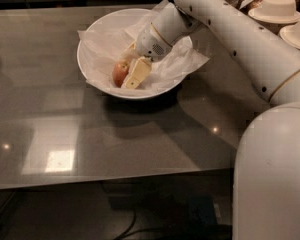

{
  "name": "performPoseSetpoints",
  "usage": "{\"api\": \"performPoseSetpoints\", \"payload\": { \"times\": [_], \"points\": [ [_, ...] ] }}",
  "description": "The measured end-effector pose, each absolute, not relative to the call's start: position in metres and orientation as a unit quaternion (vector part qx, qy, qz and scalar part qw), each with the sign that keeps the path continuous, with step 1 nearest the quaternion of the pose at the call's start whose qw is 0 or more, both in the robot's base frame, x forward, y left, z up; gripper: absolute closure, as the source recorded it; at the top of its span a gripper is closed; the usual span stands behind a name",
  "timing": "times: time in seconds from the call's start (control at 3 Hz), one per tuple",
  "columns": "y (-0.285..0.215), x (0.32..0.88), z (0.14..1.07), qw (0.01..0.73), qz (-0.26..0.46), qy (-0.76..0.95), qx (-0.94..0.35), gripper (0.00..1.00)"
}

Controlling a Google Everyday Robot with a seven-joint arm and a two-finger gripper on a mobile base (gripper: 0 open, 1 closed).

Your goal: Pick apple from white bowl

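Note:
The white bowl stands on the grey table at the back centre, lined with crumpled white paper that spills over its right rim. The apple, reddish-orange, lies in the bowl near its front wall. My gripper reaches down into the bowl from the upper right and sits right against the apple's right side, partly covering it. The apple rests on the paper.
Beige paper bowls stand at the back right, behind my arm. My white body fills the lower right. The table's front edge runs across the lower part of the view.

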State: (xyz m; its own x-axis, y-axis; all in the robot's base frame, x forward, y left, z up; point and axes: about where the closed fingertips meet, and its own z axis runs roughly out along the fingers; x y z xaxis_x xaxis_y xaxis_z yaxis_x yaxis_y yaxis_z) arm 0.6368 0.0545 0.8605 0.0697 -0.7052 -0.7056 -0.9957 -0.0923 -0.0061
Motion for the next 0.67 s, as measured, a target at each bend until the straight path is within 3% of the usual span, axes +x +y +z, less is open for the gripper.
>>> {"api": "performPoseSetpoints", "payload": {
  "times": [0.33,0.67],
  "points": [
    [0.0603,0.6391,0.85,0.243,0.282,0.625,-0.686,0.3],
    [0.0611,0.6416,0.8432,0.236,0.284,0.632,-0.682,0.49]
  ]
}}
